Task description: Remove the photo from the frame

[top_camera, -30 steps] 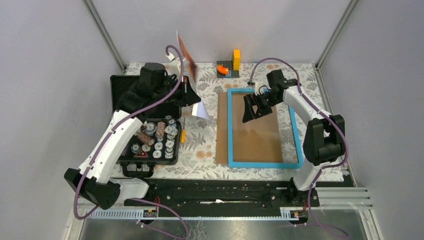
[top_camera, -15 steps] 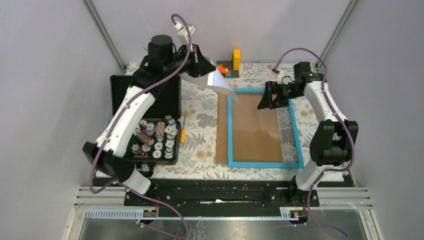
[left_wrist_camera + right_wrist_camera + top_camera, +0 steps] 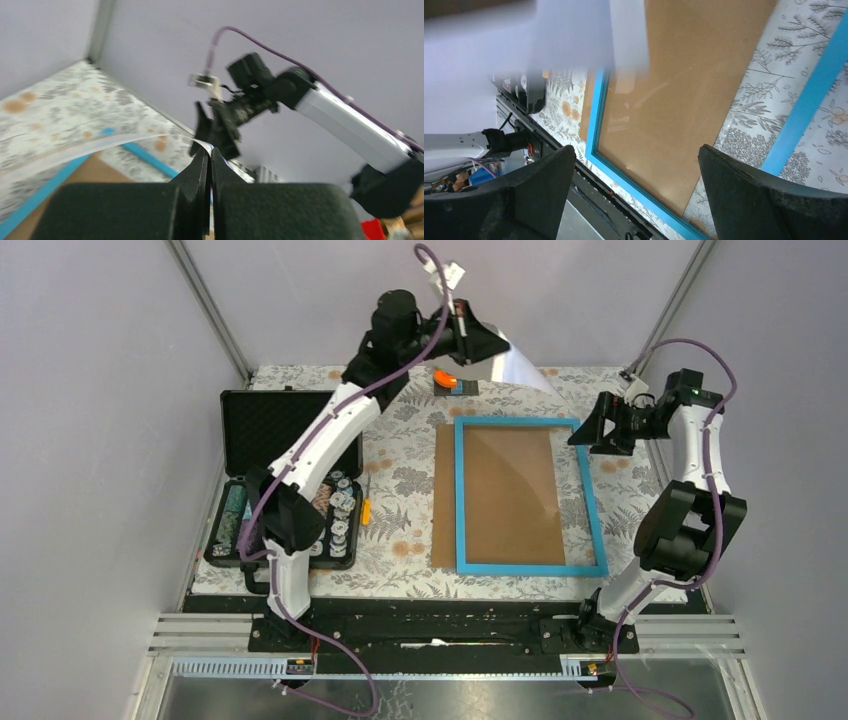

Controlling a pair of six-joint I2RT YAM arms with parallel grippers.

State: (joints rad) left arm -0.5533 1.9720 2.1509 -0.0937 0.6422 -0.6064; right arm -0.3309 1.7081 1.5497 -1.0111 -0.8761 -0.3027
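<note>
Photo [image 3: 520,368] pinched by edge in left jaws, aloft beyond far edge of frame [image 3: 462,490]. Right jaws spread beside right border. One of each.

Bright, even overhead light, soft short shadows on the floral-patterned tablecloth [image 3: 400,490]. Pale glare over the brown panel [image 3: 510,490] of the thin light-blue rectangular frame [image 3: 461,500]. Heavy motion blur in the left wrist view; white-backed photo sheet [image 3: 524,45] smeared across the right wrist view's top.
</note>
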